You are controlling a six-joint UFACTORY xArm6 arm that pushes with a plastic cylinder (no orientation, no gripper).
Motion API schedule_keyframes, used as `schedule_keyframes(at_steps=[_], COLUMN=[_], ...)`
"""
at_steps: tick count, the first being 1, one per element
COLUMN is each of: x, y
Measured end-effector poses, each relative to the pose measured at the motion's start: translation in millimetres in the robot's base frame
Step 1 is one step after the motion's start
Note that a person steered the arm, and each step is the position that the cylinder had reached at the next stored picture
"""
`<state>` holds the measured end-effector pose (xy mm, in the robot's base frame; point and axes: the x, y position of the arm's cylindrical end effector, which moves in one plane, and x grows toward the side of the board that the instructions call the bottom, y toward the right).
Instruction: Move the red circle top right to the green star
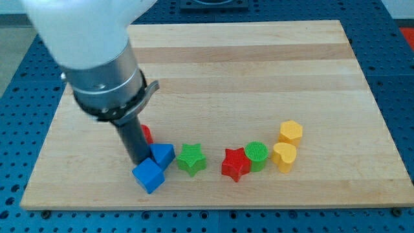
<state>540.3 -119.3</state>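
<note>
my rod among the blocks

now my tip [140,162] sits down on the wooden board [213,71], right next to the blue cube [148,176] and the blue triangle block [162,155]. it holds nothing; it is just a rod. the red circle [147,134] peeks out behind the rod, mostly hidden. the green star [191,158] is just to the view's right of the triangle block.

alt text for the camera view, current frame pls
My tip sits among the left blocks on the wooden board, hiding most of the red circle, with the blue cube below and blue triangle beside it, left of the green star.
</note>
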Motion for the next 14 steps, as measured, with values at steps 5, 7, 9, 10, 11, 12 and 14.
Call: schedule_keyframes(at_steps=[5, 7, 9, 10, 11, 12, 14], x=[-29, -42, -58, -61, -62, -74, -76], y=[-64, -65, -40, -11, 42, 76, 62])
